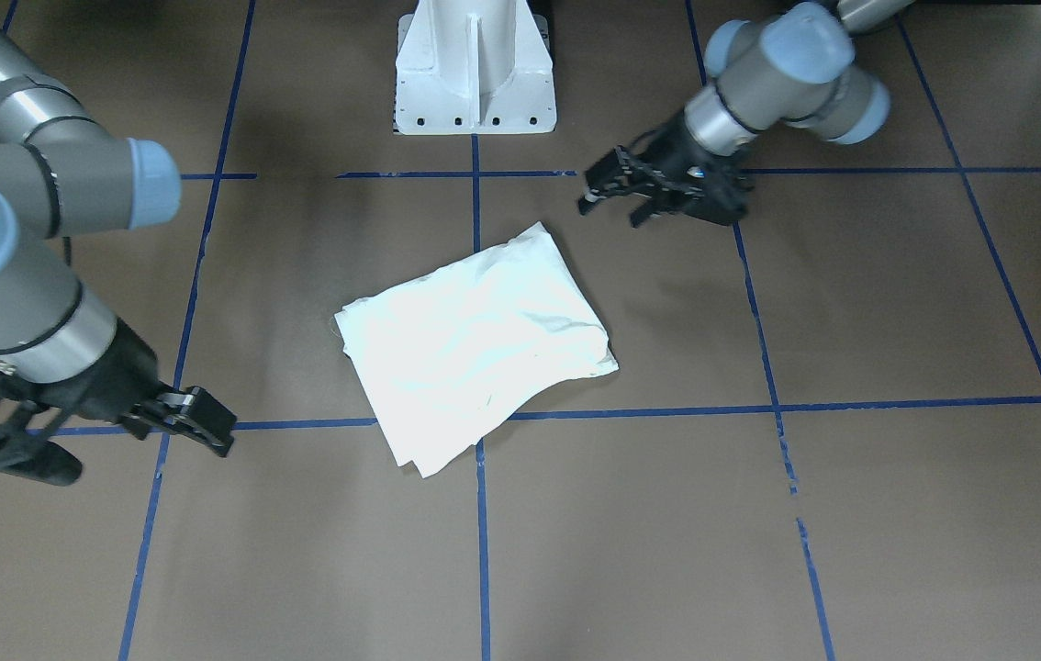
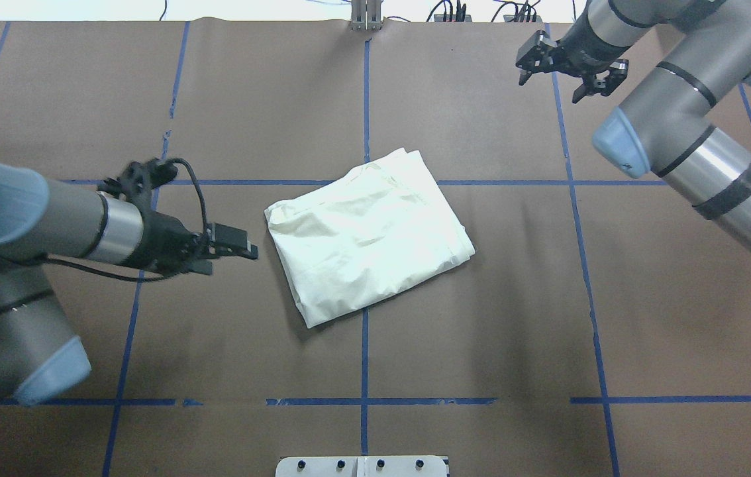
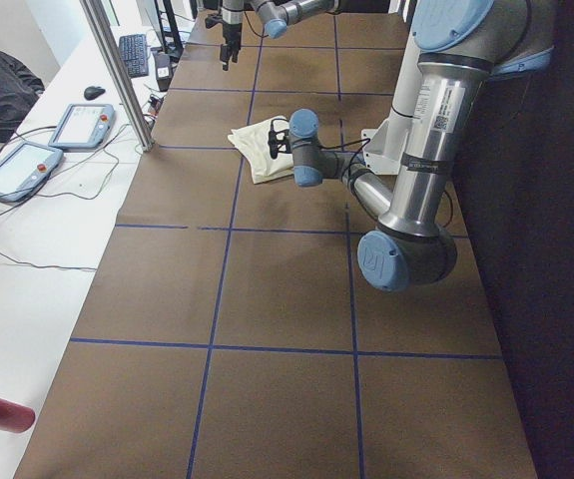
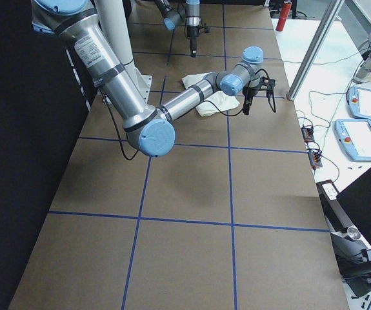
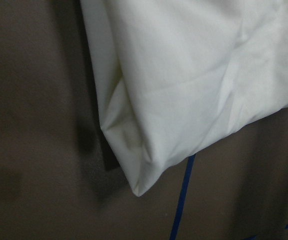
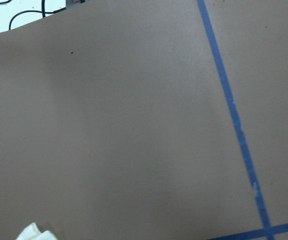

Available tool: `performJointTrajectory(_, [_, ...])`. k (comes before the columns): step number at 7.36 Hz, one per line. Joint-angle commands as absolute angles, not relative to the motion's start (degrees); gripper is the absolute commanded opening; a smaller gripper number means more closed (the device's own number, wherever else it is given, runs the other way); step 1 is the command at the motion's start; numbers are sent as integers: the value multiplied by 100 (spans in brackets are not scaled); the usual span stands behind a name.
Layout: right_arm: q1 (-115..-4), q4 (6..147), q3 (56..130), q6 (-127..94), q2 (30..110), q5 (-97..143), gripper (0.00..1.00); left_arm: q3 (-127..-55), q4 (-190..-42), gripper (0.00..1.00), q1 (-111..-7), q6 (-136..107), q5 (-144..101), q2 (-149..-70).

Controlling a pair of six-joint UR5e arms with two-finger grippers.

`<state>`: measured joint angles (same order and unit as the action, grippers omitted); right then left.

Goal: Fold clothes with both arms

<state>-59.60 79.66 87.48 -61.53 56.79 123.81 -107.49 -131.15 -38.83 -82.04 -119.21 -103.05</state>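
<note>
The clothes are one cream-white shirt (image 1: 475, 340) (image 2: 369, 232), folded into a rough rectangle with its plain side up, lying flat mid-table. Nothing touches it. My left gripper (image 1: 612, 207) (image 2: 230, 257) hovers just off the shirt's edge on my left side, open and empty. The left wrist view shows only a folded corner of the shirt (image 5: 199, 75) on the brown table. My right gripper (image 2: 550, 91) (image 1: 151, 459) stands far off at the table's far right, fingers spread open, holding nothing. The right wrist view shows bare table and a sliver of shirt (image 6: 33, 232).
Blue tape lines (image 2: 365, 99) cross the brown table cover in a grid. The white pedestal base (image 1: 475, 64) stands at the robot's side. Teach pendants (image 3: 77, 125) and cables lie on the white bench past the far edge, beside a metal post (image 3: 117, 70).
</note>
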Motion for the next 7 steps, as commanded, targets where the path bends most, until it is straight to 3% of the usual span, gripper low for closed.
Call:
performJointTrajectory(1, [-6537,8392,9095,-4202,6438,12384,100,-10987,-11948,100,-5312,-6161,-11936,-10134])
performJointTrajectory(3, [-7160,8411,9088,-2618,7186,12453,100,-10654,-10966,100,-6568,-3582,-11953,-10064])
performJointTrajectory(5, [-7941,8498,8957,-749,8012,12953,100,-9884,-10495,100,-7519,-1285,-11953,-10020])
performJointTrajectory(7, [-8872,9520,8973,1246,8331,13060,100,-9056,-10486,100,-8608,1191,-12006,-9905])
